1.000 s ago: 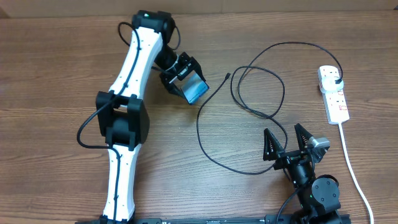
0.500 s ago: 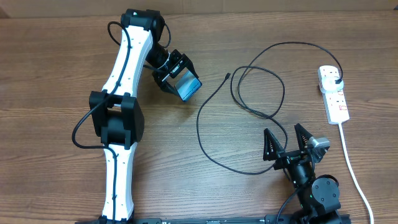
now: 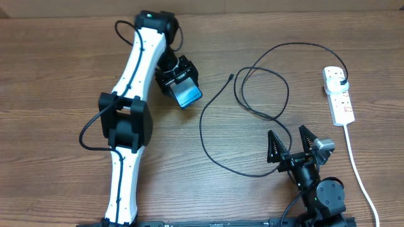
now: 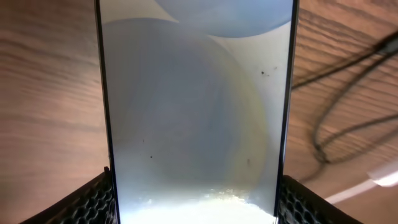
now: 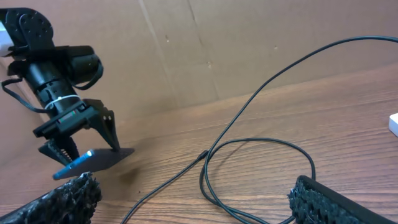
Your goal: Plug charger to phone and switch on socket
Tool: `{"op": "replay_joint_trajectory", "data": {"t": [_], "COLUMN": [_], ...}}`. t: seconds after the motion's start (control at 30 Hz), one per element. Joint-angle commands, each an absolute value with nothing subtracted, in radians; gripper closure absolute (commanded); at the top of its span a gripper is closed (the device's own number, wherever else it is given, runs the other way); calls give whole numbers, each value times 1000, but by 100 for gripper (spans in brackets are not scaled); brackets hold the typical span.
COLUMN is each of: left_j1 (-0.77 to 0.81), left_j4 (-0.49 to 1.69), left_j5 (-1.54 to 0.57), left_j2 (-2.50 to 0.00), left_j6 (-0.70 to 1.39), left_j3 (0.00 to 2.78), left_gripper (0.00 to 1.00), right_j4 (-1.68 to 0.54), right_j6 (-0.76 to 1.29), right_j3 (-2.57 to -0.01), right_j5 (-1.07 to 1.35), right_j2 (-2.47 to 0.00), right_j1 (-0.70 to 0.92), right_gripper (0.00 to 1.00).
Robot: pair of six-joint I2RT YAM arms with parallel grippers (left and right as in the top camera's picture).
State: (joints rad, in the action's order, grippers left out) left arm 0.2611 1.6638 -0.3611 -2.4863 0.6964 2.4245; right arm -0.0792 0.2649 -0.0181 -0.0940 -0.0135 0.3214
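No writing can be read: the phone (image 3: 189, 96) shows a blue-teal screen from overhead, and in the left wrist view its pale glass (image 4: 196, 112) fills the picture with only specks and glare, both short ends cut off by the frame. The red marks on the socket (image 3: 343, 107) are too small to make out.

The left gripper (image 3: 181, 87) is clamped on the phone, one finger (image 4: 93, 200) on each long edge. In the right wrist view the phone (image 5: 96, 160) appears edge-on and tilted, lifted off the wooden table (image 3: 50, 75) with a shadow beneath it.

The charger (image 3: 201, 123) lies just right of the phone. Its connector tip points towards the phone but stays apart from it, and its loops run on further right. Its small black plug (image 3: 341, 81) sits in the socket, which lies far right of the phone, a thick white cord (image 3: 360, 170) trailing from it. Whether a switch is on cannot be told.

The right gripper (image 3: 286, 132) rests below and to the right of the phone, jaws spread wide and holding nothing; only its finger ends (image 5: 59, 198) show in its own view
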Motion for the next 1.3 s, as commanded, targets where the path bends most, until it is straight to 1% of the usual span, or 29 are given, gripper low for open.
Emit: {"op": "replay_joint_trajectory", "data": {"t": [0.0,0.1,0.2,0.27,0.3,0.5,0.57,0.7,0.87,1.03,1.1,1.17,1.27], "left_j1": [284,299,305,305,305,305,305,305,305,305,305,305,305], "left_j4": [1641,1615,1595,1587,1584,1559,1556,1559,1557,1546,1534,1530,1527], "left_j5": [-223,-177,-173,-173,-173,-176,-178,-203,-230,-231,-241,-256,-260], "left_j2": [-2477,-2477,-2477,-2477,-2477,-2477,-2477,-2477,-2477,-2477,-2477,-2477,-2477], "left_j6": [680,675,649,646,645,639,644,647,651,662,665,681,697], "left_j3": [2453,2453,2453,2453,2453,2453,2453,2453,2453,2453,2453,2453,2453], "left_gripper": [95,96,96,96,96,96,96,96,96,96,96,96,96], "right_j4": [-74,-74,-71,-69,-68,-62,-58,-57,-49,47,77,59,57], "right_j6": [261,261,262,275,313,905,1003,1054,1050,1012,972,932,885], "right_j3": [-8,-8,-8,-8,-8,-8,-8,-8,-8,-9,-20,-52,-104], "right_j5": [-104,-104,-104,-64,-26,254,279,290,315,372,363,342,315], "right_j2": [-3,-3,-3,-3,-3,-12,-17,-19,-19,-43,-72,-126,-250], "right_j1": [324,324,324,326,325,326,326,326,326,347,366,385,411], "right_gripper": [0,0,0,0,0,0,0,0,0,0,1,1,1]}}
